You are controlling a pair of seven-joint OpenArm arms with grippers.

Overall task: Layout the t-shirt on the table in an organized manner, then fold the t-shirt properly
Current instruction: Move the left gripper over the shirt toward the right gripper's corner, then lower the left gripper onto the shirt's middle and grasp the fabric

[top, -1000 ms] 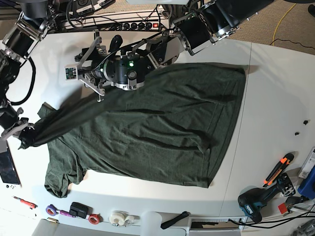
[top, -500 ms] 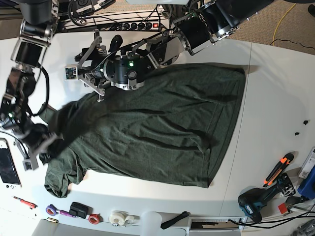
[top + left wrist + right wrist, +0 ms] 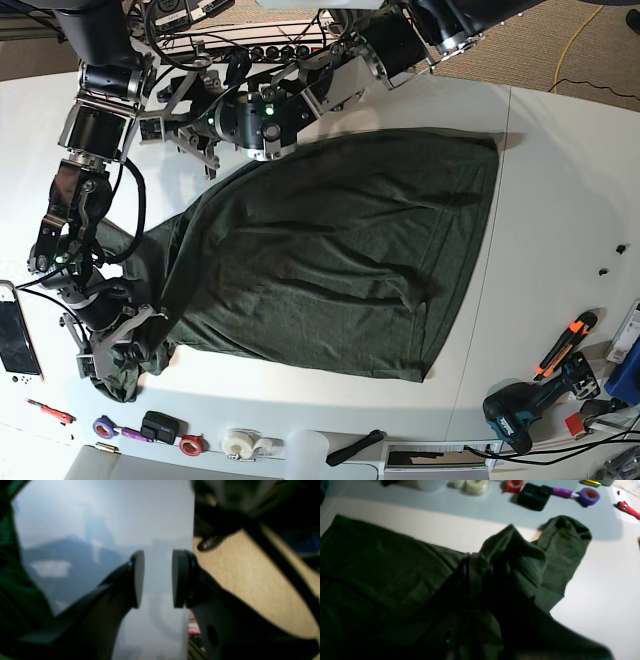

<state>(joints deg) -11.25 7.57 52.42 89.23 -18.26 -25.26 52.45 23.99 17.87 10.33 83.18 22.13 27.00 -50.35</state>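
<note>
The dark green t-shirt (image 3: 330, 250) lies mostly spread on the white table (image 3: 560, 200), its hem to the right. Its left end is bunched near the front left corner. There my right gripper (image 3: 138, 335) is shut on a fold of the fabric. In the right wrist view the cloth (image 3: 395, 580) drapes over the closed fingers (image 3: 470, 565), with a sleeve (image 3: 562, 545) hanging beyond. My left gripper (image 3: 188, 125) hovers at the shirt's back left edge. In the left wrist view it (image 3: 158, 578) stands open over bare table (image 3: 112, 517), with nothing between the pads (image 3: 138, 577).
Along the front edge sit a white tape roll (image 3: 240, 443), a red roll (image 3: 192, 445), a black box (image 3: 160, 427) and a purple roll (image 3: 104, 428). A drill (image 3: 520, 410) and an orange knife (image 3: 566, 340) lie front right. A flat device (image 3: 18, 340) rests at the left edge.
My right gripper has carried the shirt's left end toward the front of the table and inward, bunching it. The left gripper has drawn back slightly toward the table's rear edge.
</note>
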